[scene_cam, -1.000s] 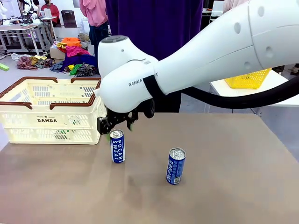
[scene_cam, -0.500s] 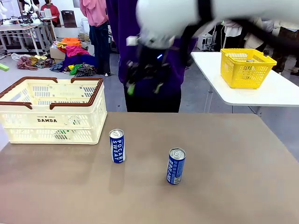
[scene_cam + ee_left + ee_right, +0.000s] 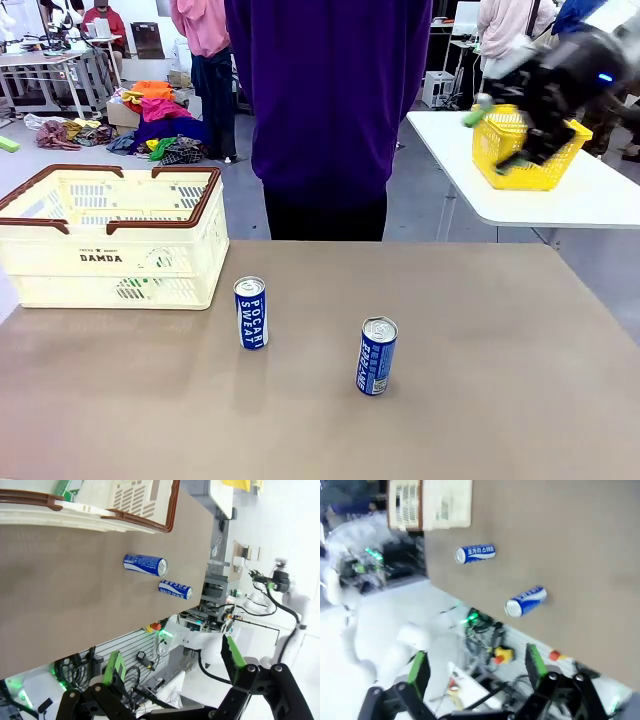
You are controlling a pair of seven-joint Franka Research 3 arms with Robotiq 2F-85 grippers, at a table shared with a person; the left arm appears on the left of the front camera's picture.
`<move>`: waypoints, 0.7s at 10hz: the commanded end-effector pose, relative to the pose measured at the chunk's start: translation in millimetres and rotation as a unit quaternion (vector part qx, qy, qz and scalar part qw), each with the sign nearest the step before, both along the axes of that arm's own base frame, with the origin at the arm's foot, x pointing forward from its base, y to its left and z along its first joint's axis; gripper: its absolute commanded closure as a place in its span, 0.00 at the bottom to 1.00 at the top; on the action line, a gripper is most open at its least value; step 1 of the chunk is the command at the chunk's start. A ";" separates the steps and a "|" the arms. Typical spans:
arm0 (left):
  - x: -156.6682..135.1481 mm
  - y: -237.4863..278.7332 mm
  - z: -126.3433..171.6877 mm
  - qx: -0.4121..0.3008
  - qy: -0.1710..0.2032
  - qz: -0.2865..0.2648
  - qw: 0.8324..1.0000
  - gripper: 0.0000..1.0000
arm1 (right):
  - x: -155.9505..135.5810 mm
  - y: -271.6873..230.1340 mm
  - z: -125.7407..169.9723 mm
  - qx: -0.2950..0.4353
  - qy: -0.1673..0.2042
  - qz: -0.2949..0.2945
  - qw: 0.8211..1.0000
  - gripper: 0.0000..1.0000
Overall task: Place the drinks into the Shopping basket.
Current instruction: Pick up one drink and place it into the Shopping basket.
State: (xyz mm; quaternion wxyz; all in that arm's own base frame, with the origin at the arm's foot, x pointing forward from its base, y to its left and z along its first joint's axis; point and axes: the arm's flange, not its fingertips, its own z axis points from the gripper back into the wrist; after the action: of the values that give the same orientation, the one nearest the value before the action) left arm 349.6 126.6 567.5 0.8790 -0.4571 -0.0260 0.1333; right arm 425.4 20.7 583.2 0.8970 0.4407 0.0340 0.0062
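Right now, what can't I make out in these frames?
- Front view: right end effector smeared by motion blur, in front of the yellow basket.
- Front view: Shopping basket floor hidden by its lattice wall.
- Left wrist view: green can in the basket, cut off by the top edge; label unreadable.
- Right wrist view: motion blur; Shopping basket lettering unreadable.

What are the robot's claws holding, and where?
Nothing. The left gripper and right gripper are open and empty; both blue cans stand free on the table.
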 end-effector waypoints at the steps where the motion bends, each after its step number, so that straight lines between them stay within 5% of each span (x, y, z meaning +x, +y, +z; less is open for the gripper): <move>1: -2.8 -1.3 0.1 0.001 0.003 0.002 1.000 0.00 | -13.0 -60.1 -50.2 0.092 0.031 -0.066 0.993 0.00; 4: -2.8 -1.3 0.1 0.001 0.003 0.002 1.000 0.00 | -59.8 -127.1 -116.3 0.214 0.007 -0.141 0.966 0.00; 5: -2.8 -1.3 0.1 0.001 0.003 0.002 1.000 0.00 | -60.6 -125.4 -126.8 0.211 0.018 -0.141 0.967 0.00; 6: -2.8 -1.3 0.1 0.001 0.003 0.002 1.000 0.00 | -51.6 -99.5 -125.0 0.101 0.056 -0.163 0.980 0.00; 7: -2.8 -1.3 0.1 0.001 0.003 0.002 1.000 0.00 | -63.8 -142.6 -127.0 0.199 0.036 -0.150 0.968 0.00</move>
State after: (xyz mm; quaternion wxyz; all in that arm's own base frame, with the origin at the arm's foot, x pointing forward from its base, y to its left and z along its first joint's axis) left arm 349.7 126.3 567.6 0.8791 -0.4570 -0.0259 0.1330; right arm 366.5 -106.1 447.1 0.7951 0.5893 -0.0003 -0.1435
